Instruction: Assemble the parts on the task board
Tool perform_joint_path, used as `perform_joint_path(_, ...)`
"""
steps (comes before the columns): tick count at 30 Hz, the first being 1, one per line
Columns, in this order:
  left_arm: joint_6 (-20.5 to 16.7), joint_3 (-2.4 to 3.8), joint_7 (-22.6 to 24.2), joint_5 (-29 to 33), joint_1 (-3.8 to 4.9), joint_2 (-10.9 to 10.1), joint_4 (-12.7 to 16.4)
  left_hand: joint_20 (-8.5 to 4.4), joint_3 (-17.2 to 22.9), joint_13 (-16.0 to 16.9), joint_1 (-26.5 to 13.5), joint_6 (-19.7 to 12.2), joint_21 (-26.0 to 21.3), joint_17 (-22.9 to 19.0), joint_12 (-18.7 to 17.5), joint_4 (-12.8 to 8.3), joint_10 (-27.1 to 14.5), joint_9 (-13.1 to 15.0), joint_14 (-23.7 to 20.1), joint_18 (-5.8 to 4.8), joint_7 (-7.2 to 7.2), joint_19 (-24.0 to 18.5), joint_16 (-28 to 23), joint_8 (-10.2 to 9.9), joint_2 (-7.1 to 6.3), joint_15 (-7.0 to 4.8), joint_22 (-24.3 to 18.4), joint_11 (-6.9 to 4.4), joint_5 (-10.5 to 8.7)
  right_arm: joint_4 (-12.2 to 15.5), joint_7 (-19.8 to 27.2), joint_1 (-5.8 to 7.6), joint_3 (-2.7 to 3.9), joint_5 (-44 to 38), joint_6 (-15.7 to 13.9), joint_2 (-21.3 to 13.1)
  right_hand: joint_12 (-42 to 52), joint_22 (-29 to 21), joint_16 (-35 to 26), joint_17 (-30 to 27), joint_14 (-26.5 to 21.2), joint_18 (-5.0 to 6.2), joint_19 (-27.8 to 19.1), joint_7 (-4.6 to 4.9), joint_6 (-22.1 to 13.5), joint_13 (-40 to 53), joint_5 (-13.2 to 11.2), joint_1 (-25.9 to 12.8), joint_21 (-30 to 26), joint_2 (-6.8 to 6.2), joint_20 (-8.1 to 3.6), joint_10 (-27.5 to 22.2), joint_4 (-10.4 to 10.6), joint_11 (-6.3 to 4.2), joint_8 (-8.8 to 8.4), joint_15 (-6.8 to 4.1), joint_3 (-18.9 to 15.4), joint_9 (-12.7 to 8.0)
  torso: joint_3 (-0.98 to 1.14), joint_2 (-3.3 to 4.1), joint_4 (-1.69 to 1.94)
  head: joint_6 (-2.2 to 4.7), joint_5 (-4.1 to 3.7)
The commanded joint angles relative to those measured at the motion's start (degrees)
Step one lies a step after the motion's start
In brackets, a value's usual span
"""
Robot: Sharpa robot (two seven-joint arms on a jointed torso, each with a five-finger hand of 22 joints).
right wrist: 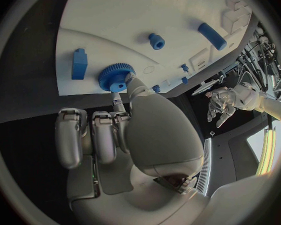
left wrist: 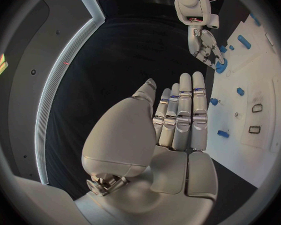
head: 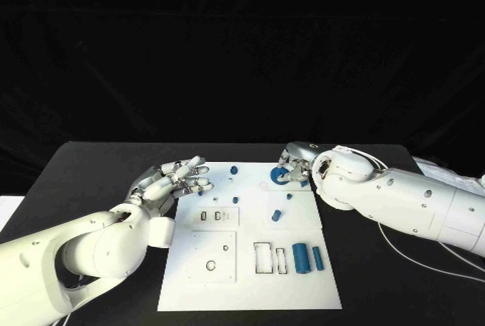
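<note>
A white board [head: 192, 284] is seen on a black table [head: 91, 172], with blue parts [head: 300, 256] and silver hands [head: 177, 180].

Task board [head: 247, 284] matt white plastic; gear [right wrist: 115, 78] blue plastic, toothed.

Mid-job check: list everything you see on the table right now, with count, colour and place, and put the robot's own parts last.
Black table: one, black, under everything.
White task board plate: one, white, middle of the table, with rectangular and oval cut-outs in its near half.
Blue toothed gear wheel: one, blue, far right part of the board, at the right hand's fingertips.
Two long blue cylinders: two, blue, lying side by side near the board's near right edge.
Small blue pieces: several, blue, scattered over the board's far half.
Left hand: one, silver, fingers spread, above the board's left edge, holding nothing.
Right hand: one, silver, at the gear wheel, gripping it.
</note>
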Motion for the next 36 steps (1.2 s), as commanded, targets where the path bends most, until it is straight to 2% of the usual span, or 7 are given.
perform_joint_path(1, 1.24, 0.05, 0.15, 0.07, 0.06, 0.1, 0.1, -0.08, -0.14, -0.03, 0.48, -0.04, -0.12, 0.07, -0.34, -0.34, -0.08, -0.03, -0.42, 0.54, 0.39, -0.49, -0.37, -0.3, 0.04, 0.15, -0.03, 0.44, -0.21, 0.86, -0.54, -0.56, -0.31, -1.77, -2.77, 0.27, 0.48, 4.02, 0.34, 12.01, 5.35, -1.06, 0.45, -0.52, 1.27, 13.57, 0.17, 0.37, 0.39, 1.13, -0.12, 5.14, -0.15, -0.48, 0.69, -0.36, 1.23, 0.32, -0.03, -0.03, 0.04, 0.12, 0.01)
perform_joint_path(5, 1.21, 0.05, 0.13, 0.07, 0.06, 0.15, 0.07, -0.08, -0.14, -0.03, 0.48, -0.04, -0.12, 0.07, -0.34, -0.34, -0.08, -0.03, -0.42, 0.54, 0.39, -0.49, -0.37, -0.3, 0.04, 0.15, -0.03, 0.44, -0.21, 2.42, -0.4, -0.57, -0.29, -1.87, -6.59, 0.91, 0.75, 4.49, 0.46, 12.29, 5.41, -1.15, 0.75, -0.85, 2.08, 13.81, 1.63, -0.23, 0.59, 1.35, -0.36, 5.27, -0.26, -0.76, 0.83, -0.61, 2.22, 0.41, -0.02, 0.0, 0.16, 0.2, 0.03)
perform_joint_path(11, 1.28, 0.05, 0.1, 0.07, 0.06, 0.35, 0.02, -0.08, -0.14, -0.03, 0.48, -0.04, -0.12, 0.07, -0.34, -0.34, -0.08, -0.03, -0.42, 0.54, 0.39, -0.49, -0.37, -0.3, 0.04, 0.15, -0.03, 0.44, -0.21, 4.36, -0.67, -0.47, -0.04, -4.04, -8.99, 3.05, 0.73, 4.6, 0.48, 12.33, 5.41, -1.18, 0.82, -0.94, 2.28, 13.81, 2.24, -0.77, 0.64, 1.2, -0.49, 5.27, -0.34, -0.86, 0.72, -0.72, 2.74, 0.4, -0.07, 0.01, 0.34, 0.31, 0.34)
perform_joint_path(15, 1.31, 0.05, 0.07, 0.07, 0.06, 0.45, 0.06, -0.08, -0.14, -0.03, 0.48, -0.04, -0.12, 0.07, -0.34, -0.34, -0.08, -0.03, -0.42, 0.54, 0.39, -0.49, -0.37, -0.3, 0.04, 0.15, -0.03, 0.44, -0.21, 4.64, -0.9, -0.26, 0.02, -5.05, -9.13, 5.07, 0.71, 4.81, 0.47, 12.31, 5.41, -1.23, 0.95, -0.95, 2.3, 13.81, 3.54, -1.93, 0.72, 0.7, -0.58, 5.27, -0.14, -0.88, 0.44, -0.76, 3.14, 0.35, -0.2, -0.04, 0.66, 0.28, 0.25)
perform_joint_path(17, 1.34, 0.05, 0.06, 0.07, 0.06, 0.51, 0.08, -0.08, -0.14, -0.03, 0.48, -0.04, -0.12, 0.07, -0.34, -0.34, -0.08, -0.03, -0.42, 0.54, 0.39, -0.49, -0.37, -0.3, 0.04, 0.15, -0.03, 0.44, -0.21, 4.41, -0.95, -0.21, 0.02, -5.3, -9.04, 6.27, 0.72, 4.86, 0.47, 12.3, 5.41, -1.24, 0.97, -0.95, 2.3, 13.82, 3.84, -2.16, 0.73, 0.55, -0.6, 5.27, -0.14, -0.88, 0.37, -0.77, 3.27, 0.34, -0.14, -0.01, 0.53, 0.32, 0.53)
perform_joint_path(26, 1.37, 0.05, 0.06, 0.07, 0.06, 0.68, 0.02, -0.08, -0.03, -0.03, 0.59, -0.05, -0.1, 0.29, -0.42, -0.48, -0.08, -0.03, -0.48, 0.54, 0.4, -0.52, -0.41, -0.38, 0.09, 0.14, -0.02, 0.45, -0.22, 1.47, -0.84, -0.5, -0.61, -5.89, -8.15, 11.52, 0.64, 4.84, 0.4, 12.14, 5.38, -1.24, 0.97, -0.94, 2.28, 13.76, 4.06, -2.35, 0.73, 0.47, -0.61, 5.24, -0.15, -0.88, 0.28, -0.78, 3.45, 0.32, -0.12, 0.05, 0.73, 0.02, 0.95)
perform_joint_path(36, 1.43, 0.05, -0.01, 0.07, 0.06, 0.82, -0.07, -0.08, -0.03, -0.03, 0.59, -0.05, -0.1, 0.29, -0.42, -0.48, -0.08, -0.03, -0.48, 0.54, 0.4, -0.52, -0.41, -0.38, 0.09, 0.14, -0.02, 0.45, -0.22, -1.54, -0.99, -0.71, -1.53, -5.81, -6.18, 13.75, 0.39, 4.91, 0.32, 11.95, 5.33, -1.25, 1.0, -0.81, 2.06, 13.58, 3.81, -2.99, 0.74, 0.16, -0.6, 5.13, -0.09, -0.78, -0.02, -0.72, 3.62, 0.26, -0.03, 0.11, 0.45, -0.23, 1.42)
